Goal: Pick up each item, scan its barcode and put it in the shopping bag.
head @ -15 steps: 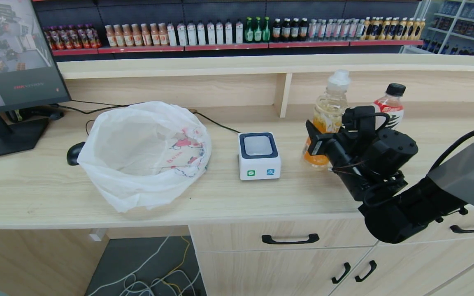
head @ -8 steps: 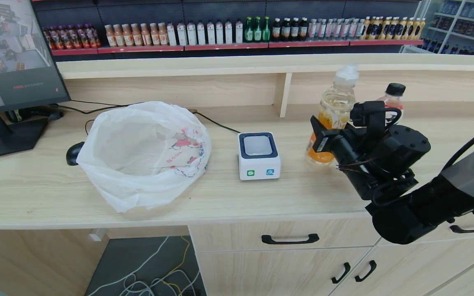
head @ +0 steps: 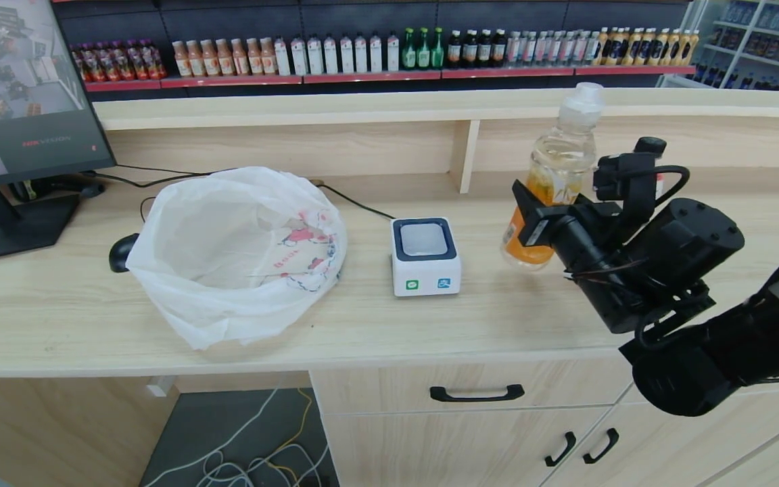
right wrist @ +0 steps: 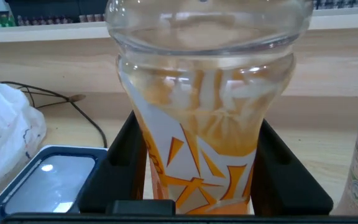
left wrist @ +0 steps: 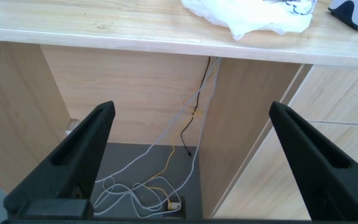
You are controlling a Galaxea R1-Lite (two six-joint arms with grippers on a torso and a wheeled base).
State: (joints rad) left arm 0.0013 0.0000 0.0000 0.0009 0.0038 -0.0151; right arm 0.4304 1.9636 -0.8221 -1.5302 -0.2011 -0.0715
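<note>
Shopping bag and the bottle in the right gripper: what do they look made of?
The shopping bag: probably thin plastic film, white and slightly translucent, crumpled into soft folds. The bottle: clear glossy plastic by the look; contents show through its walls, with an orange printed label and white cap.

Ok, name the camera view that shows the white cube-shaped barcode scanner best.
Head view: the white cube-shaped barcode scanner stands whole on the wooden counter, glass top and front face visible. The right wrist view catches part of its top beside the orange-drink bottle; the left wrist view, a corner.
</note>
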